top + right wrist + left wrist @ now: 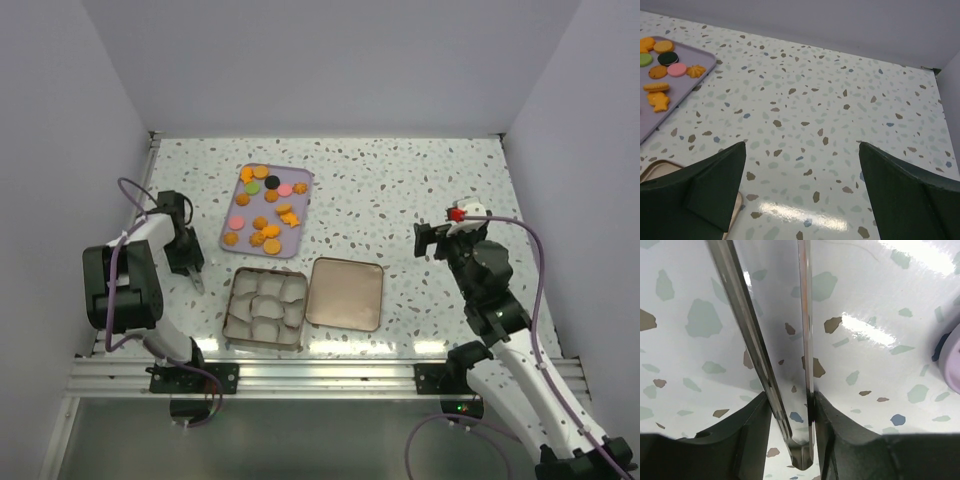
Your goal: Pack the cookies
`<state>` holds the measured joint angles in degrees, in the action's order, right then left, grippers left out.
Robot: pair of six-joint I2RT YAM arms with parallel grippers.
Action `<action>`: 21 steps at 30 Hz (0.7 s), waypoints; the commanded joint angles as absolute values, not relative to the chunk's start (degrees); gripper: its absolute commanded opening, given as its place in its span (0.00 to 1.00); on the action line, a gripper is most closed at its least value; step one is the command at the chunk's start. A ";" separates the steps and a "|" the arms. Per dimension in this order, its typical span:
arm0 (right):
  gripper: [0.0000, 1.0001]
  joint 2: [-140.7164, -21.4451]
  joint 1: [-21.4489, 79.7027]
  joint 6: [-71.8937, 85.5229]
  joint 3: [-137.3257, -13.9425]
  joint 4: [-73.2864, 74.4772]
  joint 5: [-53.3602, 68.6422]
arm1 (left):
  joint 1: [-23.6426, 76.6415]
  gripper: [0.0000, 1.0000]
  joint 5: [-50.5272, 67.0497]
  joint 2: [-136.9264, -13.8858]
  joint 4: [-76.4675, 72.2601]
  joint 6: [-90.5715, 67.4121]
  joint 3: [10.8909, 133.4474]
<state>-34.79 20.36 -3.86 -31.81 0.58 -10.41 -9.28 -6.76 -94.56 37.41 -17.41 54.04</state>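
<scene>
The cookies (264, 208), mostly orange with a few pink, green and one black, lie on the lilac tray (300, 240) at mid-table; they also show in the right wrist view (662, 65). My left gripper (187, 256) is left of the tray, low over the table, and is shut on metal tweezers (198, 281). In the left wrist view the gripper (790, 402) clamps the tweezers (747, 315), whose arms point away over bare table. My right gripper (424, 240) is open and empty, raised over the right side; it also shows in the right wrist view (802, 150).
An open tin (232, 305) lined with white paper cups (265, 308) stands in front of the tray, its lid (345, 293) flat beside it on the right. Walls close in the table on three sides. The tray edge (952, 360) shows in the left wrist view.
</scene>
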 commanded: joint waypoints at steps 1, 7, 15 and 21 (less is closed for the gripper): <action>0.99 -32.17 20.57 -4.04 -35.68 7.28 -8.70 | -9.84 0.41 -5.98 -99.58 29.09 -17.23 50.62; 0.99 -31.02 20.65 -1.94 -39.01 10.80 -6.60 | -9.84 0.41 -5.36 -94.40 32.69 -18.10 55.71; 0.99 -33.22 20.65 2.46 -44.99 14.50 -3.60 | -9.76 0.43 -0.26 -86.84 40.07 -20.39 67.22; 0.99 -34.19 20.57 5.18 -49.21 14.94 -1.32 | -9.58 0.45 4.75 -83.85 44.29 -22.76 73.03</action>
<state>-33.65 20.36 2.37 -45.52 13.87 -3.46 -9.37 1.39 -86.30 40.71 -20.49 69.47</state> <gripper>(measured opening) 0.986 0.454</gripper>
